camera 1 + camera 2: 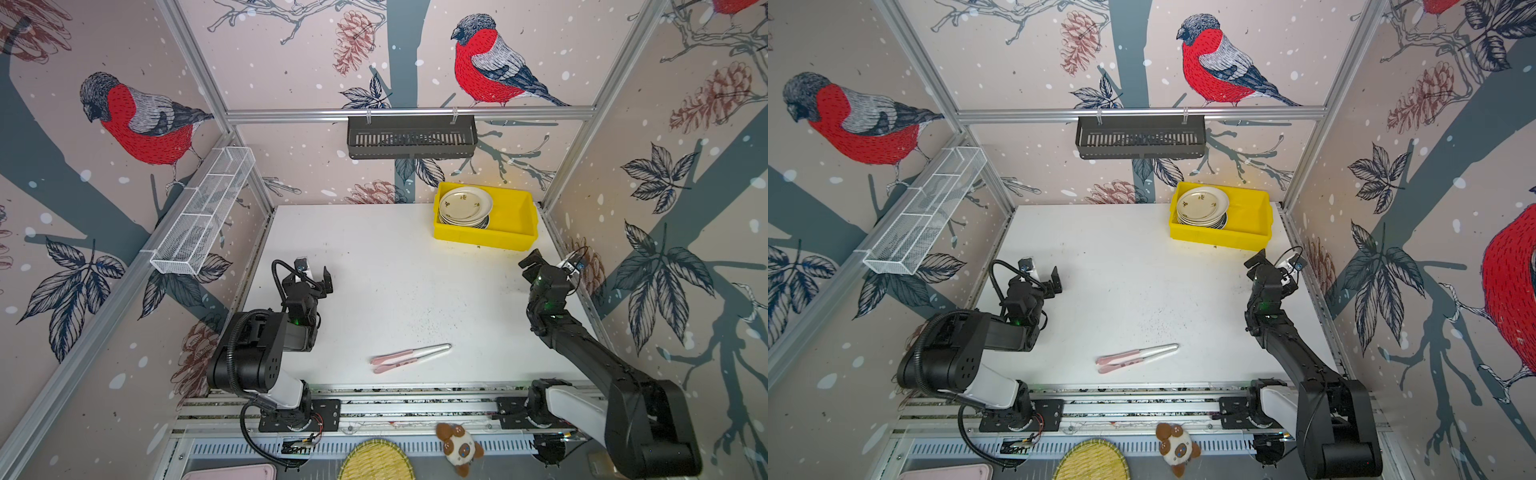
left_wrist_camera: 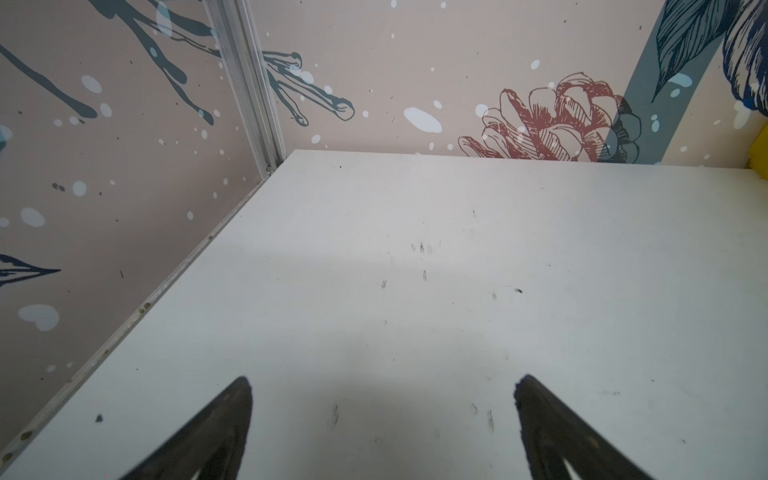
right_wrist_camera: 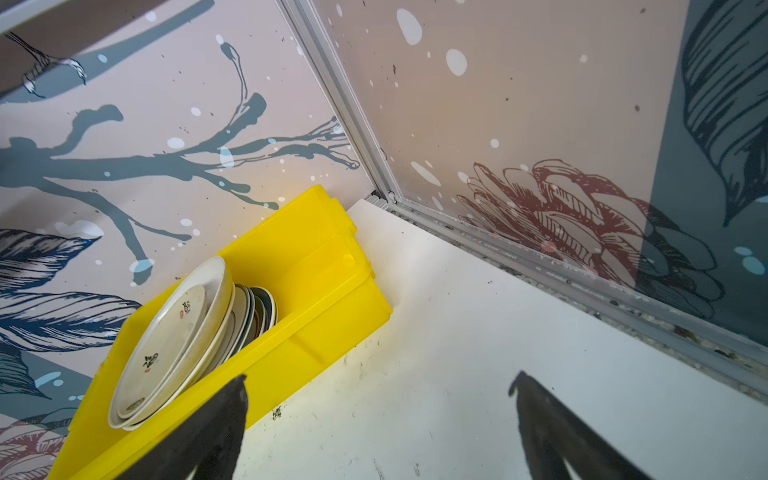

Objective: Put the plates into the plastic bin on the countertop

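Note:
A stack of cream and dark-rimmed plates (image 1: 465,205) (image 1: 1202,203) (image 3: 166,345) sits in the left half of the yellow plastic bin (image 1: 515,220) (image 1: 1250,216) (image 3: 316,266), at the back right of the white countertop (image 1: 395,270) (image 1: 1133,270). My right gripper (image 1: 530,266) (image 1: 1256,259) (image 3: 378,380) hovers just in front of the bin's near right corner, open and empty. My left gripper (image 1: 318,282) (image 1: 1044,280) (image 2: 384,380) is open and empty over bare countertop (image 2: 415,249) at the left side. A yellow sliver of the bin (image 2: 762,153) shows in the left wrist view.
Two pink-handled utensils (image 1: 409,356) (image 1: 1136,356) lie near the front edge. A black slotted basket (image 1: 411,137) hangs on the back wall and a white wire shelf (image 1: 203,212) on the left wall. A woven yellow mat (image 1: 376,461) and a plush toy (image 1: 459,449) lie below the front rails.

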Robot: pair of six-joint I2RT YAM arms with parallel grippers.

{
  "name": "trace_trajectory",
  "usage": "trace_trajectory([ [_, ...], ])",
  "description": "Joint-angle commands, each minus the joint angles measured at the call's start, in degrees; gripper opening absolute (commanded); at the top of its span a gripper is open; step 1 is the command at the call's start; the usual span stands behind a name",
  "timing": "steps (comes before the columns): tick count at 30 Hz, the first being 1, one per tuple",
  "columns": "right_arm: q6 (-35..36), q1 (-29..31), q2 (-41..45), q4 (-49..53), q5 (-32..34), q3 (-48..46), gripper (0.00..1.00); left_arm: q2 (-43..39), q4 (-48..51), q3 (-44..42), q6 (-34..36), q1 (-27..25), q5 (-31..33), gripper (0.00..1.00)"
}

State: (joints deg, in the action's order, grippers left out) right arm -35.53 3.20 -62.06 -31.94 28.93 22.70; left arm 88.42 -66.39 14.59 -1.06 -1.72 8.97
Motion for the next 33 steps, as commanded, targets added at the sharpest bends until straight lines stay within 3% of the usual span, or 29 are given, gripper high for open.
trace_trajectory([
  [1,2.6,0.0,1.4,-10.7,3.0,-4.3,1.0,0.3,-6.6,-0.5,0.9,0.1,-2.4,0.97],
  [4,7.4,0.0,1.7,-17.6,5.5,-7.8,1.0,0.5,-7.8,-1.1,1.1,0.2,-2.6,0.97],
  [9,13.0,-0.1,0.9,-14.9,9.1,-6.6,1.0,0.6,-8.0,-1.0,1.4,-0.5,-1.2,0.97],
  [16,13.0,-2.1,-5.3,-18.6,7.2,-8.7,1.0,0.7,-8.7,-1.3,2.0,-1.6,1.2,0.97],
  [18,13.1,-2.8,-6.3,-15.2,5.2,-6.3,1.0,0.7,-8.7,-1.3,2.0,-1.6,1.2,0.97],
  [22,15.7,-3.3,-5.5,-18.4,0.4,-7.9,0.99,0.7,-8.7,-1.3,2.0,-1.7,1.2,0.98],
  [24,17.7,-3.3,-5.5,-20.1,1.1,-9.5,0.99,0.7,-8.7,-1.3,2.0,-1.6,1.2,0.98],
  [26,15.6,-4.4,-8.0,-20.0,3.1,-9.7,1.0,0.7,-8.6,-1.3,2.0,-1.6,1.2,0.98],
  [28,14.0,-6.2,-10.6,-17.7,0.4,-7.9,1.0,0.7,-8.6,-1.3,2.0,-1.6,1.1,0.97],
  [33,16.4,-6.4,-16.0,-20.7,-1.3,-5.9,1.0,0.7,-8.6,-1.3,2.0,-1.7,1.2,0.98],
])
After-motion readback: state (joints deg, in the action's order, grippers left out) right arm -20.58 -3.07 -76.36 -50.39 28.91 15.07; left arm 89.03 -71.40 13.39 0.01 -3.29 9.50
